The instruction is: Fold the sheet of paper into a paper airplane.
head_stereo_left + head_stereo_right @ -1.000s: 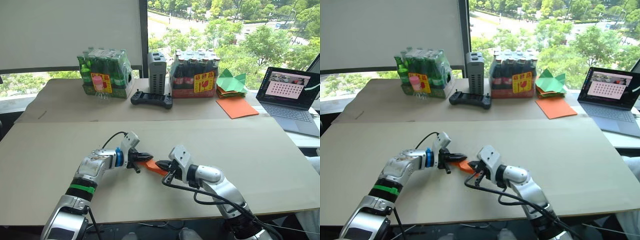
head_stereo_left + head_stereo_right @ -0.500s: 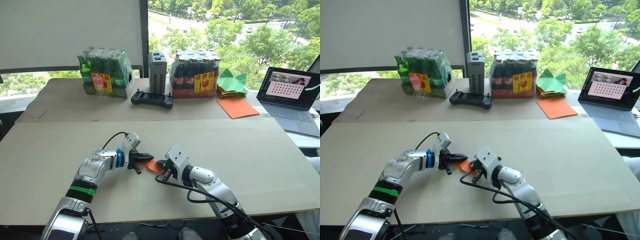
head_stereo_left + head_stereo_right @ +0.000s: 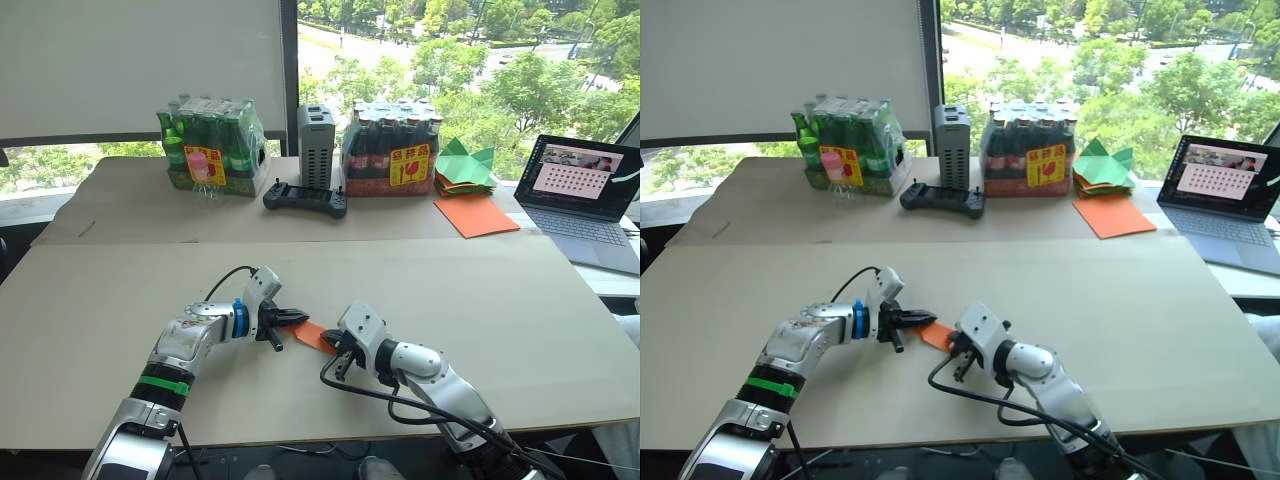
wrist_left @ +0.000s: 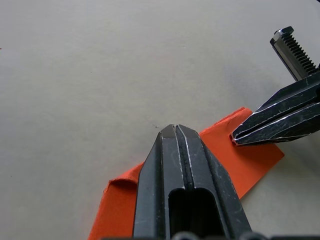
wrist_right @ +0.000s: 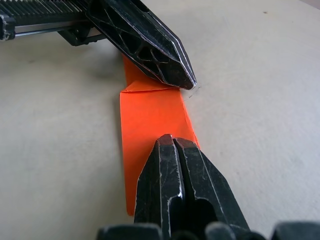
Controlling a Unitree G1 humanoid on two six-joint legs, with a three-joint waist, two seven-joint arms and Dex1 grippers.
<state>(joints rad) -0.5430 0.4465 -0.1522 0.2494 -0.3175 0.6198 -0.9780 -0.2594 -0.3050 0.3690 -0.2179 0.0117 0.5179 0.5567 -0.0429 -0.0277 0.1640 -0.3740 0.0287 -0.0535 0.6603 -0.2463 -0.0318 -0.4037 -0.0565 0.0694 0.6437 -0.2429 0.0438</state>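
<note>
Paper airplane (image 5: 152, 120), at this point a narrow folded strip of bright orange, lies flat on the tan tabletop (image 3: 520, 310), well in front of the black handheld controller (image 3: 304, 199) and between your two grippers. Your left gripper (image 3: 298, 318) comes at the strip from the controller's left side, its two black fingers pressed together to a single point that bears down on the end of the strip where a small corner fold shows. Your right gripper (image 3: 338, 350) meets the strip from the opposite end, fingers likewise closed tip to tip and resting on the paper's surface; from what you can see, neither pair has paper clamped between its pads, both simply press on top. The two tips sit near each other with a short stretch of orange showing between them. Behind the controller stands a grey box (image 3: 314, 146), flanked by a shrink-wrapped pack of green bottles (image 3: 208, 150) and a pack of dark bottles (image 3: 389, 148). Well to the controller's right you have a smooth orange sheet (image 3: 474, 214), a stack of green folded papers (image 3: 463, 166) and an open laptop (image 3: 586, 196).
</note>
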